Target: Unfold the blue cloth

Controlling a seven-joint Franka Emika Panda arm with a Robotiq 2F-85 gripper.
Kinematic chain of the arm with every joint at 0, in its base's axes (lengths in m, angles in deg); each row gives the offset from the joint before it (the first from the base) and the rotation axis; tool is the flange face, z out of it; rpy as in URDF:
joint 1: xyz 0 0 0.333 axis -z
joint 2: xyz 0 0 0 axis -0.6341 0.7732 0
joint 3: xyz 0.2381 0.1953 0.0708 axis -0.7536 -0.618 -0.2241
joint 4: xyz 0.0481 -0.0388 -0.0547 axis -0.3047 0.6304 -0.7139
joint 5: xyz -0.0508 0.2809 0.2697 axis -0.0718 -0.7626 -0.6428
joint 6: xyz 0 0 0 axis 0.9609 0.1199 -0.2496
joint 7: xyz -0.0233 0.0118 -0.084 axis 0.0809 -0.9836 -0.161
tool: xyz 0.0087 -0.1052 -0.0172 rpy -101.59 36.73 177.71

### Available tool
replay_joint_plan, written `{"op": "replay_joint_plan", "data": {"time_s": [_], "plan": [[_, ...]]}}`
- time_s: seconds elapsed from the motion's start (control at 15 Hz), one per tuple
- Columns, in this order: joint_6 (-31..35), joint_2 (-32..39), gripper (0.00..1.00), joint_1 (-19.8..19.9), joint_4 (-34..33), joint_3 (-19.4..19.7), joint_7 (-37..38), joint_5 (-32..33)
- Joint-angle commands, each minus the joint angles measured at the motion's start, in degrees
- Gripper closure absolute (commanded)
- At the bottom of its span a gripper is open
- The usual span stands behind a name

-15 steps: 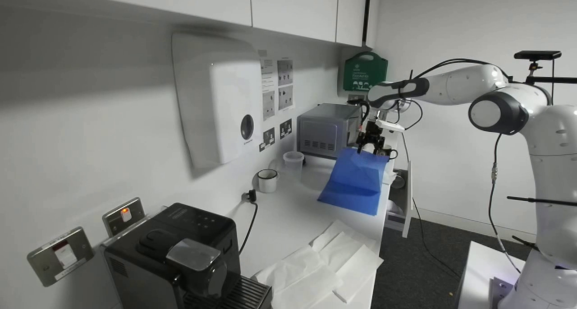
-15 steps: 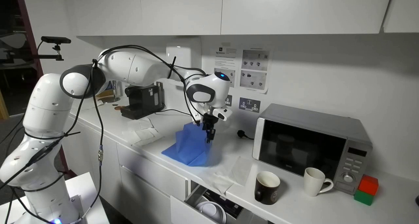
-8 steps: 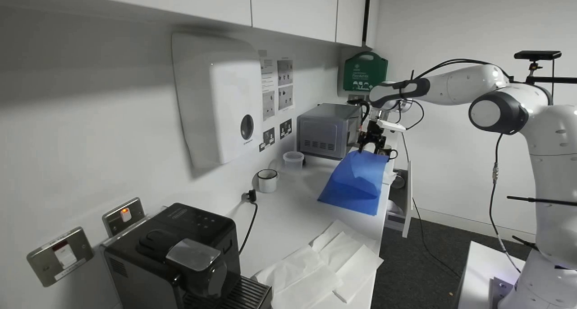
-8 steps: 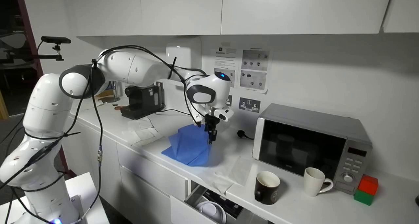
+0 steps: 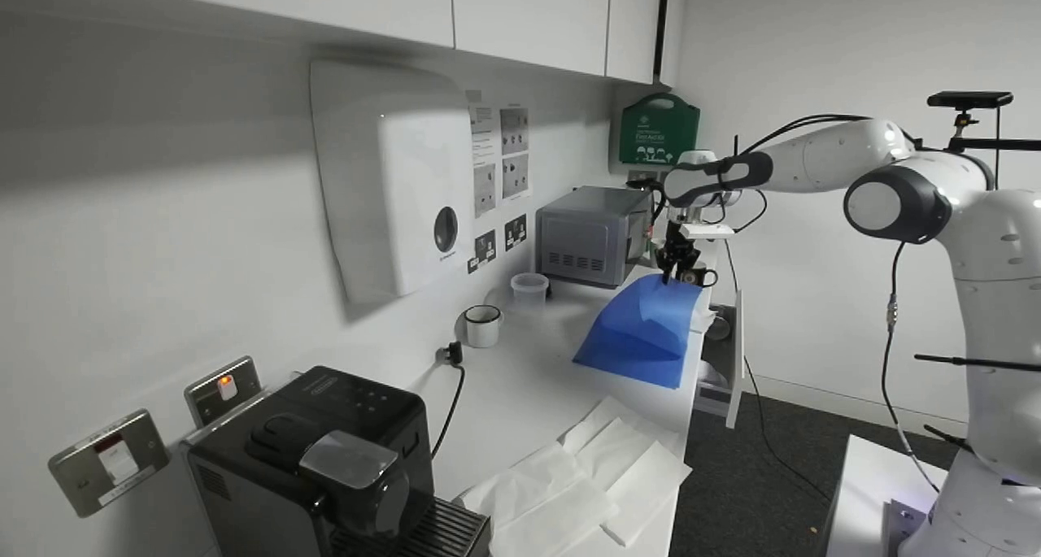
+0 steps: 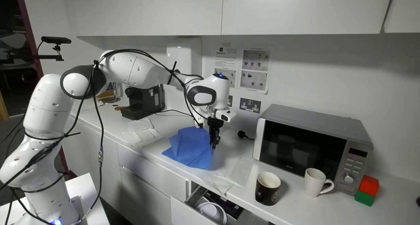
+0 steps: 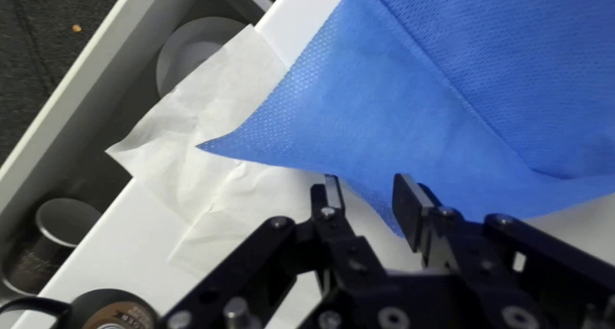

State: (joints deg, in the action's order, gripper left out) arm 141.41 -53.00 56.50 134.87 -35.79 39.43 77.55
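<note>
The plain mid-blue rectangular cloth of thin, soft fabric [image 7: 432, 108] lies on the flat white countertop [image 5: 520, 394], off the vented side of the silver-grey box-shaped microwave [image 6: 310, 147], partly folded and humped up. I have the black two-fingered metal gripper [image 7: 369, 194] at the cloth's edge nearest the microwave. Its jaws stand part-way apart, and I see nothing pinched: a small point of that edge reaches into the gap, closer to one fingertip [image 7: 406, 209] than to the other. Whether it touches that finger, I cannot tell.

I take the step in hand to be catching this edge so that a layer can be drawn out. I want the point well between the fingers before I squeeze, and only one layer in the bite; two pinched together would carry the fold along instead of opening it. The wrinkled thin white sheet [image 7: 230, 199] lies on the microwave's side of the cloth, under the fingers in the wrist view, so I should not dip low enough to nip it.

With a firm pinch, a low, slow pull toward the microwave seems best, ending short of the glossy black cylindrical mug [image 6: 267, 190] in front of its door. Thin fabric like this will probably slip if I jerk it, and a loose corner could trail into the open white drawer [image 6: 185, 213], below and forward of the microwave.
</note>
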Motion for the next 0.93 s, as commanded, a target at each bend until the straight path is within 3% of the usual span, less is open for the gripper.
{"op": "replay_joint_plan", "data": {"time_s": [0.0,0.07,0.27,0.67,0.87], "plan": [[5.2,-0.2,0.95,-3.3,3.8,2.7,6.8,10.6],[5.4,0.1,0.57,-4.1,4.2,3.3,9.1,13.9],[4.7,1.0,0.49,-6.2,4.9,4.3,14.7,21.8],[3.7,1.4,0.04,-8.3,5.8,4.3,19.5,28.0],[3.9,0.5,0.00,-7.9,6.5,3.7,19.2,26.4]]}}
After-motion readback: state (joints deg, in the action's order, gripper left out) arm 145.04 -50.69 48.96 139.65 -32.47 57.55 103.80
